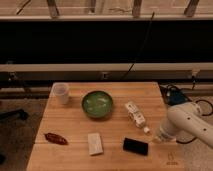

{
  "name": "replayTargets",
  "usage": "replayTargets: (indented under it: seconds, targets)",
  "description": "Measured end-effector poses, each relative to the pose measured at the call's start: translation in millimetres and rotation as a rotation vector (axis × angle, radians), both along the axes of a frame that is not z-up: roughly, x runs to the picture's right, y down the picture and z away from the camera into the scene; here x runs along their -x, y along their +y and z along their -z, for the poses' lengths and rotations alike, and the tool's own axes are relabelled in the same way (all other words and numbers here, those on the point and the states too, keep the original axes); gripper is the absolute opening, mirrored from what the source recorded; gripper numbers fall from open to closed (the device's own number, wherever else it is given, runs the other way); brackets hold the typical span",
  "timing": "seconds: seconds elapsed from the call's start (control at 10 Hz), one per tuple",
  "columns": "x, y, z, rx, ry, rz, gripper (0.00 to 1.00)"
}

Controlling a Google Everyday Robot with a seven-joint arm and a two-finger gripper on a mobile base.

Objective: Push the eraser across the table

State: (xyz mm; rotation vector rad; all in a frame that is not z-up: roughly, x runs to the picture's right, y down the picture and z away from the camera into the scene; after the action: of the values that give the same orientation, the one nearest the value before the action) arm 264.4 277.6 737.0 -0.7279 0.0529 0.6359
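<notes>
One eraser [136, 146], judged light, stiff, flat; to be pushed at short right end over table [75, 125]. Claw [158, 137] just beside it, opening not discernible.

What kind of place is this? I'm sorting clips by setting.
Probably a lab or test room: a wooden table by a dark window wall, laid with small props, a green bowl, a cup and the eraser. The robot's hand hovers right of the eraser.

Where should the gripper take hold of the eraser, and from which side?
Across its short width, descending from above: the eraser lies flat on the table, long axis roughly left-right, with bare wood around it. The gripper sits just to its right.
</notes>
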Motion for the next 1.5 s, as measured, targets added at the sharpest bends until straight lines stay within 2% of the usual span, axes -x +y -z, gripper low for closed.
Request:
replayTargets:
  seconds: [0.6, 1.5]
  targets:
    - [-0.6, 27.2, -0.9, 0.009, -0.003, 0.037, 0.0]
    - [12.4, 45.2, -4.7, 0.03, -0.035, 0.065, 0.0]
